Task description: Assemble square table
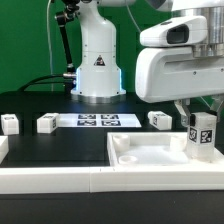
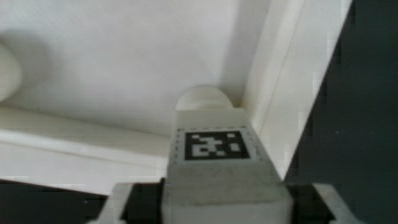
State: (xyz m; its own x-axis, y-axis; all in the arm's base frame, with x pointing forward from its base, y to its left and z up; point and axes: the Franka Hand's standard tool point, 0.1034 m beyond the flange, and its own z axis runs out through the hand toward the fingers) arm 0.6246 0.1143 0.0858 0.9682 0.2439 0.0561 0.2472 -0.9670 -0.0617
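Observation:
The white square tabletop (image 1: pixel 150 155) lies at the front of the black table with its raised rim up. My gripper (image 1: pixel 200 120) is shut on a white tagged leg (image 1: pixel 202 135) and holds it upright over the tabletop's corner on the exterior view's right. In the wrist view the leg (image 2: pixel 217 140) runs from between my fingers (image 2: pixel 146 200) down to the tabletop's inner corner (image 2: pixel 107 70); whether its tip touches the corner I cannot tell. Three more legs lie on the table behind the tabletop: one (image 1: pixel 9 124), a second (image 1: pixel 46 124), and a third (image 1: pixel 159 120).
The marker board (image 1: pixel 98 121) lies flat behind the tabletop, in front of the robot's white base (image 1: pixel 97 60). A long white rail (image 1: pixel 60 180) runs along the front edge of the table.

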